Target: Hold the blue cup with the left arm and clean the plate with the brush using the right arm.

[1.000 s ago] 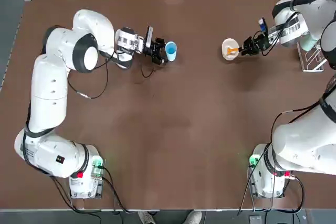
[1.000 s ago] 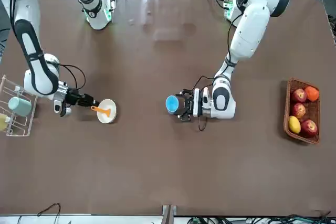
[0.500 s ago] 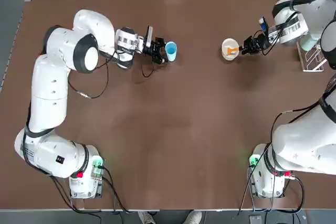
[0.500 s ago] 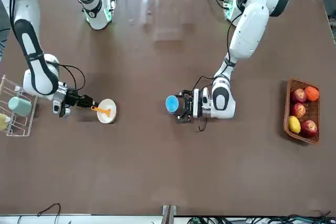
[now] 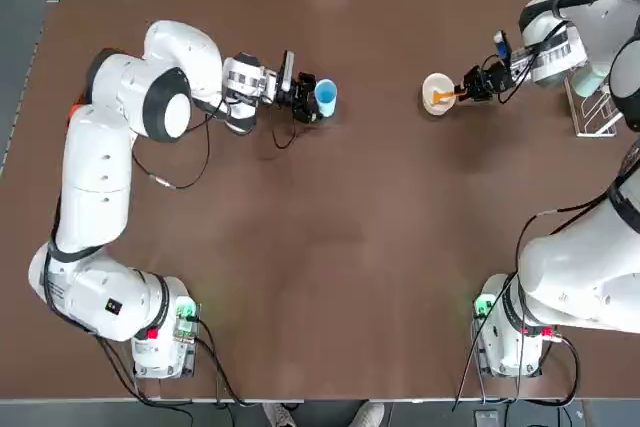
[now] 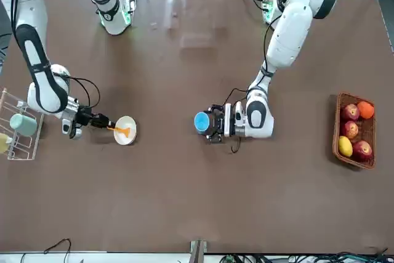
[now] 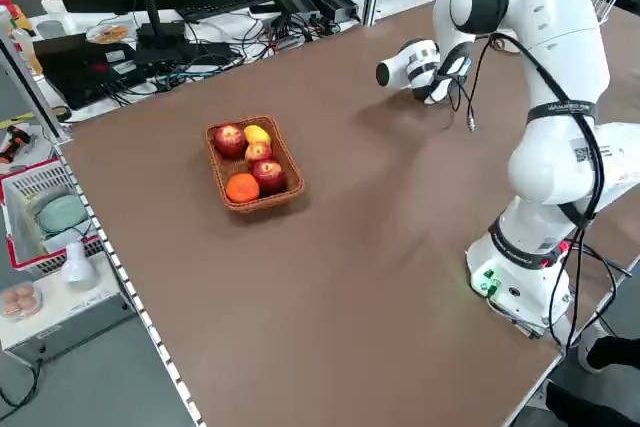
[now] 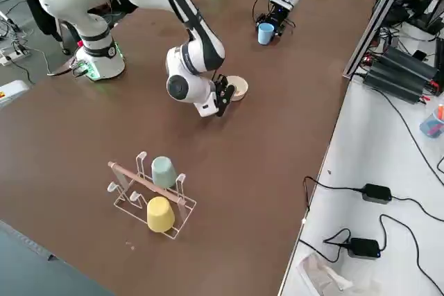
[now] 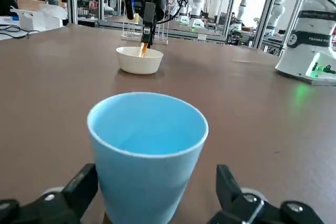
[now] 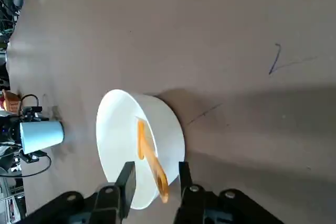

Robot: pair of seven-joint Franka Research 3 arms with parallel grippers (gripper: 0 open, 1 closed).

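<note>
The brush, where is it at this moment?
In the top view the brush is right of centre in the upper part of the table, held by the right gripper, with its tip inside the plate, well to the left of the wire rack.

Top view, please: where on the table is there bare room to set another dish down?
The widest bare patch is the table centre, between the two arm bases and the row of blue cup and plate. The gap between cup and plate is free too. It is crowded where the left hand flanks the cup and the right hand holds the brush over the plate.
</note>
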